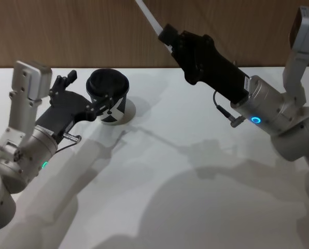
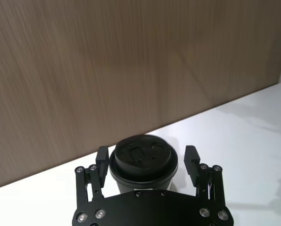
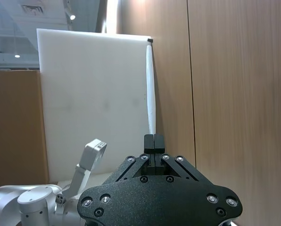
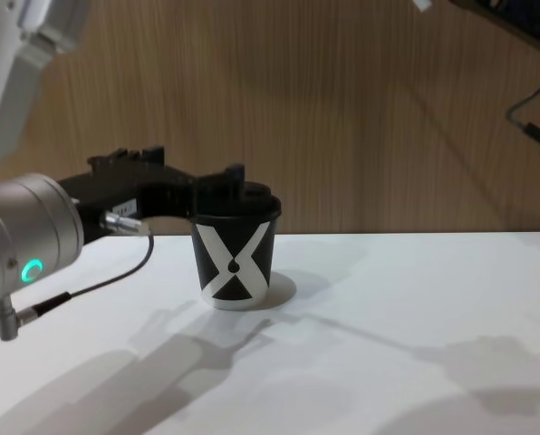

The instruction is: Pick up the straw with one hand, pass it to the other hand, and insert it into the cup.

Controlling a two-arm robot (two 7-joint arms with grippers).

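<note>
The right pincer (image 1: 167, 37), raised high above the white surface (image 1: 196, 197), pinches the straw (image 1: 146, 14), and the left pincer (image 2: 147, 161) sits spread around the cup (image 1: 109, 93) standing there, so insertion seems next, needing the straw tipped down and aimed at the lid (image 2: 143, 153).

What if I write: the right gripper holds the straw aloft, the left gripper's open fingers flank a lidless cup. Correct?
No: the left wrist view shows a black domed lid on the cup. The right gripper holds the straw aloft; the left gripper, fingers open, flanks the cup.
</note>
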